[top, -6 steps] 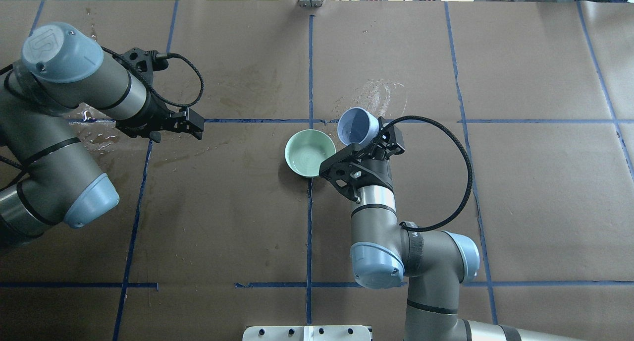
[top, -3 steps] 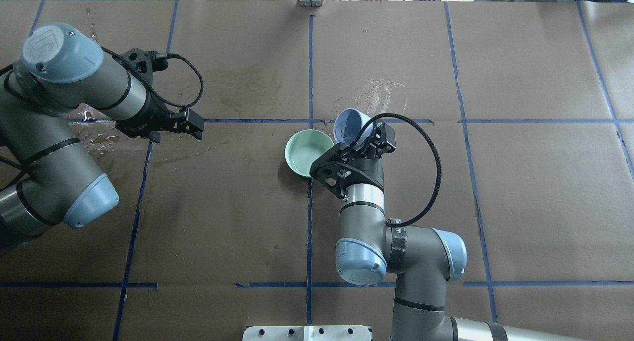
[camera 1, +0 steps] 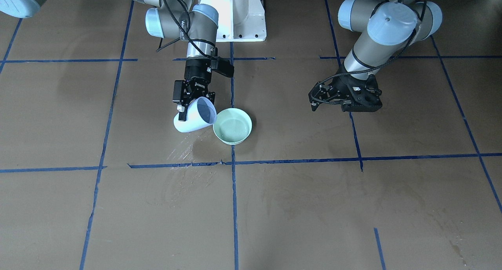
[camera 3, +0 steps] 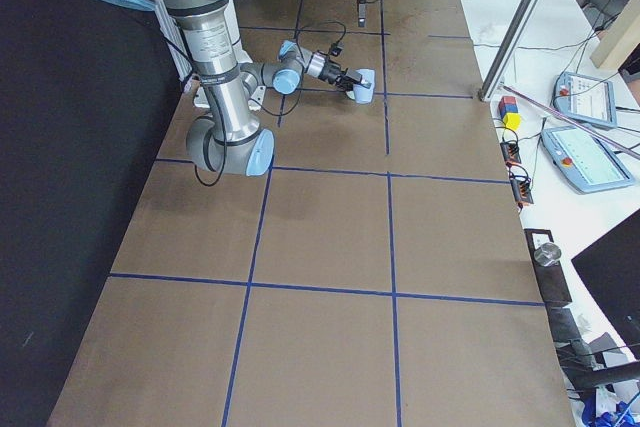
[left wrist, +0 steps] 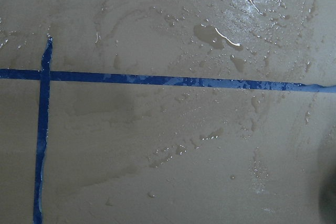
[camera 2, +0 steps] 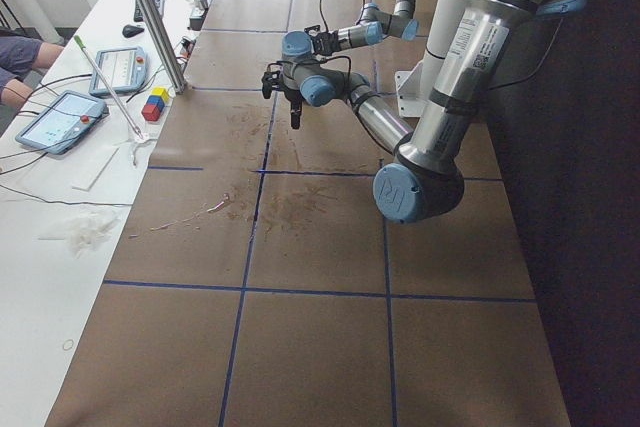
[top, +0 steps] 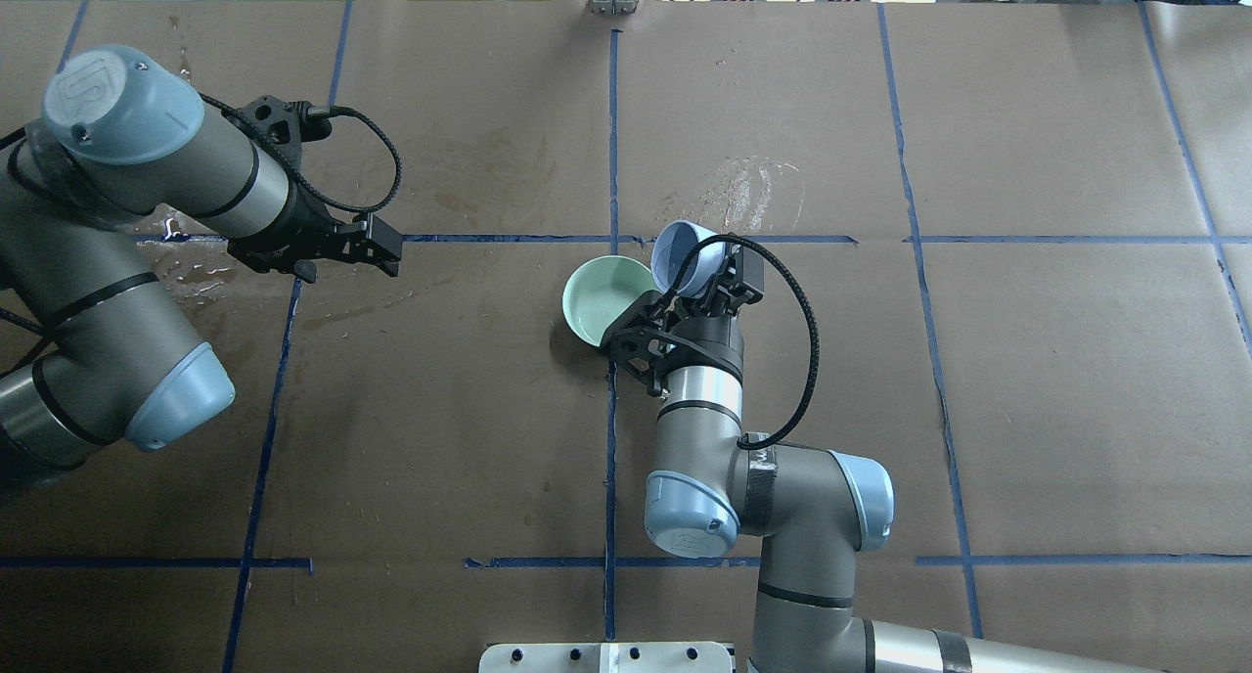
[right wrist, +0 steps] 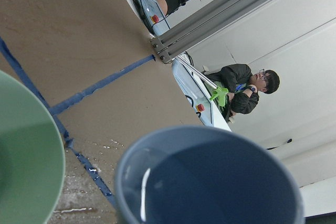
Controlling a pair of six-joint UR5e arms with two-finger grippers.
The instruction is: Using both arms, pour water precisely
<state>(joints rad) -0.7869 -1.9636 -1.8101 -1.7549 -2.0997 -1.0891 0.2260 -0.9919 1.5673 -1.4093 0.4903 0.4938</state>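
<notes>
My right gripper [top: 696,284] is shut on a pale blue cup [top: 683,256], tilted on its side with its mouth toward a green bowl [top: 593,299]. In the front view the cup [camera 1: 195,115] has its lip right at the bowl's rim [camera 1: 219,138]. No water shows in the bowl [camera 1: 233,128], only a glint inside the cup [right wrist: 143,192] in the right wrist view. I see no stream between them. My left gripper [top: 387,246] is open and empty, low over the table far left of the bowl, but right of it in the front view [camera 1: 313,100].
Wet patches [top: 751,188] lie on the brown paper beyond the cup and under the left arm [top: 194,274]; the left wrist view shows droplets [left wrist: 218,34] by blue tape [left wrist: 157,79]. The white pedestal [camera 1: 235,15] stands at the robot's base. Operators sit beyond the far edge [right wrist: 247,90].
My right arm has shifted left and rolled the cup further over, bringing its mouth from beside the bowl to the bowl's rim. The left arm has not moved.
</notes>
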